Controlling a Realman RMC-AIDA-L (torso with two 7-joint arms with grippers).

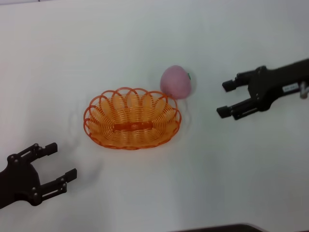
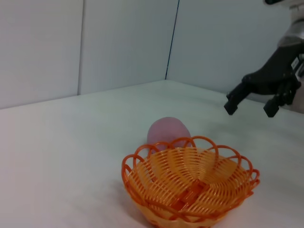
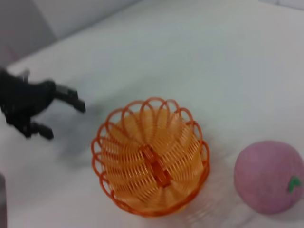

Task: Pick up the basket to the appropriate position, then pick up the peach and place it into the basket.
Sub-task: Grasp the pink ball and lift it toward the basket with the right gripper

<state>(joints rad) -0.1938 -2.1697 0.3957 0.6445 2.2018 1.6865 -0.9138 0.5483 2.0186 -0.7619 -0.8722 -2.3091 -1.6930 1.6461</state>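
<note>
The orange basket [image 1: 131,118] sits on the white table in the middle, empty. The pink peach [image 1: 176,82] lies on the table touching the basket's far right rim, green mark facing right. My right gripper [image 1: 225,98] is open and empty, to the right of the peach and apart from it. My left gripper [image 1: 62,160] is open and empty at the near left, apart from the basket. The left wrist view shows the basket [image 2: 190,185], the peach [image 2: 167,132] behind it and the right gripper [image 2: 251,105]. The right wrist view shows the basket [image 3: 151,163], the peach [image 3: 268,176] and the left gripper [image 3: 64,113].
The white table [image 1: 145,38] stretches all around. Grey walls [image 2: 95,42] stand beyond the table in the left wrist view. A dark edge [image 1: 217,228] shows at the near side of the head view.
</note>
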